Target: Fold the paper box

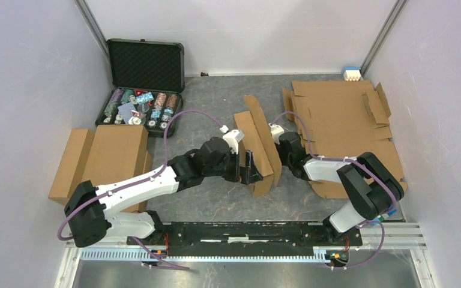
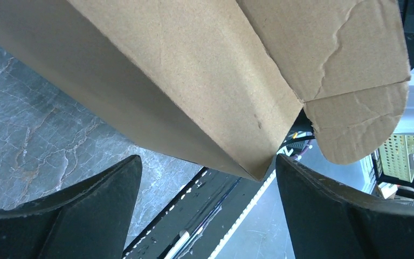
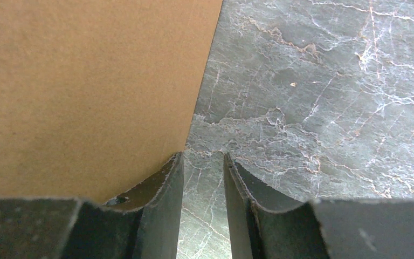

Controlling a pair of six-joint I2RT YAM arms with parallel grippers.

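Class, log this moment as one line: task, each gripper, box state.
task fold paper box; left gripper open around box corner; right gripper slightly open, beside panel, holding nothing; box partly folded, panels raised

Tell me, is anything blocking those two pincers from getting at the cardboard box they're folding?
Nothing visible does. The paper box stands tilted on edge. The left pincer is open with the box's folded edge right at its gap; the right pincer sits directly beside a panel.
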